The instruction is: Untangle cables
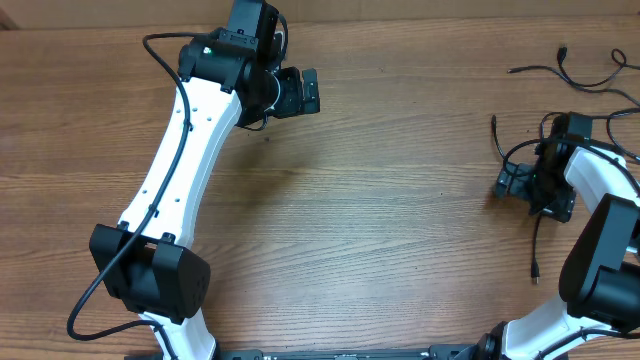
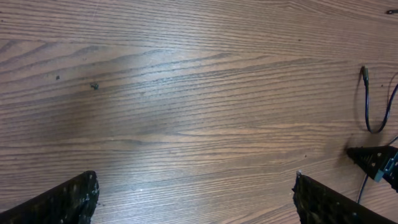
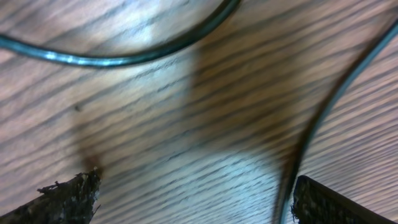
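Thin black cables lie on the wooden table at the far right. One cable (image 1: pixel 565 72) curls along the back right, one (image 1: pixel 500 145) loops beside my right gripper, and one (image 1: pixel 538 245) trails toward the front. My right gripper (image 1: pixel 515 183) is low over them and open. In the right wrist view its jaws (image 3: pixel 196 199) are wide apart; one cable (image 3: pixel 323 118) runs down just inside the right finger and another (image 3: pixel 124 59) arcs across the top. My left gripper (image 1: pixel 300 92) is open and empty at the back centre (image 2: pixel 196 199). A cable with a plug end (image 2: pixel 367 106) shows at the right of the left wrist view.
The wooden table (image 1: pixel 380 220) fills the scene. The white left arm (image 1: pixel 185 150) stretches from the front left to the back centre. The right arm (image 1: pixel 600 230) folds along the right edge. A tip of the right gripper (image 2: pixel 373 160) shows in the left wrist view.
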Robot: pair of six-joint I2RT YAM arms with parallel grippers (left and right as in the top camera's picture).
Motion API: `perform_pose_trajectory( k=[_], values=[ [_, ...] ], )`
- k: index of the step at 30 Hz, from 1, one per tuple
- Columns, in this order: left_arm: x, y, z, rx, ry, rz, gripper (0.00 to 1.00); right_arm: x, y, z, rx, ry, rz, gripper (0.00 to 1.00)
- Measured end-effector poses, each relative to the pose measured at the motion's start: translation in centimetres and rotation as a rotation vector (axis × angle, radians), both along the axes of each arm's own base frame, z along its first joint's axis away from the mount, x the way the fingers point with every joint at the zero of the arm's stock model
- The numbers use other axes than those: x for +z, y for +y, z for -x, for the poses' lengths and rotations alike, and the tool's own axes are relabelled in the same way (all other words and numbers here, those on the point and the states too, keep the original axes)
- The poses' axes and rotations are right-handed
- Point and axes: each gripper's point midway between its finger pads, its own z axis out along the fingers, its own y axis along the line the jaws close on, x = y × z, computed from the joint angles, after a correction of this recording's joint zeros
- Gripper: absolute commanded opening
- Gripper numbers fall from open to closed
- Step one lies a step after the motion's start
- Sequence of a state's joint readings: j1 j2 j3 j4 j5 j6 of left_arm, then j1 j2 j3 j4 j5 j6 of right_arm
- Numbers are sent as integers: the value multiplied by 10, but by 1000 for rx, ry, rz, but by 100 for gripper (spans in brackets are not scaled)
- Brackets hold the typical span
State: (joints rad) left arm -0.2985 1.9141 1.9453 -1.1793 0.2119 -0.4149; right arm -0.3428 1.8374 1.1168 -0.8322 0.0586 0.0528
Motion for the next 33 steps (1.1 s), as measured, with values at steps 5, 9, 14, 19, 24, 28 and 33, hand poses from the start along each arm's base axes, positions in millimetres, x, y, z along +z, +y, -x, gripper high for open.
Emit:
perform_pose_trajectory(
  k=[5, 9, 14, 19, 24, 28, 33],
  values=[
    [0, 0, 0, 0, 0, 0, 99, 1, -14, -4, -28, -29, 25, 100],
    [0, 0, 0, 0, 0, 0, 100, 2, -28, -3, -63, -43, 40, 100],
    [0, 0, 0, 0, 0, 0, 100, 3, -52, 1, -129, -68, 56, 100],
    [0, 0, 0, 0, 1, 0, 100, 4, -81, 11, -202, -87, 75, 100],
    [0, 0, 0, 0, 0, 0, 100, 5, -102, 16, -231, -113, 96, 100],
    [0, 0, 0, 0, 0, 0, 100, 7, -111, 14, -240, -138, 112, 100],
    [0, 0, 0, 0, 0, 0, 100, 9, -111, 5, -230, -178, 99, 100]
  ],
)
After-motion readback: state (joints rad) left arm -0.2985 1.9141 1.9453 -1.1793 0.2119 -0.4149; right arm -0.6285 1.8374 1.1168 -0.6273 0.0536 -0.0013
